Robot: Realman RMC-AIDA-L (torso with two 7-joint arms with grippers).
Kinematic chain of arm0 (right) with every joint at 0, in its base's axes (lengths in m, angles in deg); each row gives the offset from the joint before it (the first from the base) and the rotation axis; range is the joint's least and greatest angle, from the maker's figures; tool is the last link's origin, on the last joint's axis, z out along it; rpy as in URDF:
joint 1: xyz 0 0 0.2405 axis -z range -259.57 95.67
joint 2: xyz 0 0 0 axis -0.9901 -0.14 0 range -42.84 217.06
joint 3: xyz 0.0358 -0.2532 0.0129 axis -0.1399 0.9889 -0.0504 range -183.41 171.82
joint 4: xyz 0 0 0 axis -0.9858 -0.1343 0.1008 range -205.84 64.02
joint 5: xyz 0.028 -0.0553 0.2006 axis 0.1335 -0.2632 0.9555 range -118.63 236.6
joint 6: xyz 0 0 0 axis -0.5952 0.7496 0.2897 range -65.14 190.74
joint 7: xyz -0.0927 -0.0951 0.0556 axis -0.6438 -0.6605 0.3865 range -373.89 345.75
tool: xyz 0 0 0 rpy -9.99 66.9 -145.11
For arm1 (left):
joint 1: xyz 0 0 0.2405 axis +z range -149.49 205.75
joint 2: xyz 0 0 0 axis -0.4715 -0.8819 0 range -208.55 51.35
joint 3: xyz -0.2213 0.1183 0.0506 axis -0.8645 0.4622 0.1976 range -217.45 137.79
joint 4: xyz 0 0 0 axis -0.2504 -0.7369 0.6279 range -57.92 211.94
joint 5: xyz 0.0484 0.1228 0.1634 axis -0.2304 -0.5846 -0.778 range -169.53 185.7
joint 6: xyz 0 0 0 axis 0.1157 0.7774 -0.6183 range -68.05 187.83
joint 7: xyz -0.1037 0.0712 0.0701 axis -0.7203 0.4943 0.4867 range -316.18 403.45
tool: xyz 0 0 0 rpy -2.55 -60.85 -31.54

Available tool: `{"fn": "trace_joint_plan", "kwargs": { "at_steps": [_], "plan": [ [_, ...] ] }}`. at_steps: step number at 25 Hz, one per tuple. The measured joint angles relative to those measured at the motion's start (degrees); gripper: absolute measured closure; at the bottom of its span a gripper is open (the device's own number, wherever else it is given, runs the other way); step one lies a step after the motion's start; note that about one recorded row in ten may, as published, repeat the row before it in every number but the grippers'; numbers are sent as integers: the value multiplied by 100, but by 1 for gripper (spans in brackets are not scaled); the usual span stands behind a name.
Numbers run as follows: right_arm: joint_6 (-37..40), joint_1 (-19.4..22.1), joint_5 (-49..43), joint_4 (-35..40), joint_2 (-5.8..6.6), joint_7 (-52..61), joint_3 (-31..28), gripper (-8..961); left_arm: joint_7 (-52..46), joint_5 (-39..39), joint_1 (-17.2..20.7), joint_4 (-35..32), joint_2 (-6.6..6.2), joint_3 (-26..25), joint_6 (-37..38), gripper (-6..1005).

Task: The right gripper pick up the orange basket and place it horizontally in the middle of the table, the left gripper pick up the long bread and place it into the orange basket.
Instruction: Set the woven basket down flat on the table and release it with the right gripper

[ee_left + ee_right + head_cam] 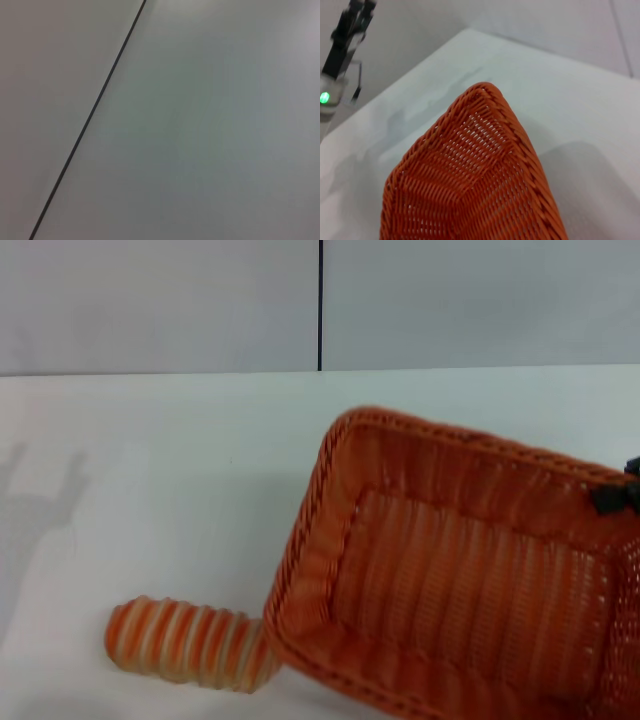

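Note:
The orange basket (pixel 470 570) fills the right half of the head view, skewed, with one corner toward the back wall. My right gripper (pixel 618 496) shows only as a black piece clamped on the basket's rim at the right edge. In the right wrist view the basket (pixel 470 185) hangs tilted above the table (pixel 560 100), casting a shadow. The long bread (pixel 190 645) lies on the table at front left, its right end partly hidden behind the basket's near corner. My left gripper (pixel 361 6) hangs far off above the table's left side, its fingers apart and holding nothing.
The white table (pixel 180 460) stretches back to a grey wall with a dark vertical seam (pixel 320 305). A two-pronged shadow (pixel 45 500) falls on the table's left part. The left wrist view shows only the grey wall and its seam (pixel 90 115).

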Motion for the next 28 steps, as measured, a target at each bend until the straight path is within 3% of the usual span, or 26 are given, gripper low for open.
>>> {"fn": "trace_joint_plan", "kwargs": {
  "at_steps": [13,20,28],
  "plan": [
    [2,-322,-118,465,21,-1200,527,786,-12,-17,-60,-24,11,34,-74,206],
    [5,-482,-133,466,17,-1469,1108,787,-40,-16,-96,29,23,37,-64,207],
    [37,-573,-178,364,18,-1756,1141,787,-6,-22,-84,160,28,65,-82,208]
  ]
}}
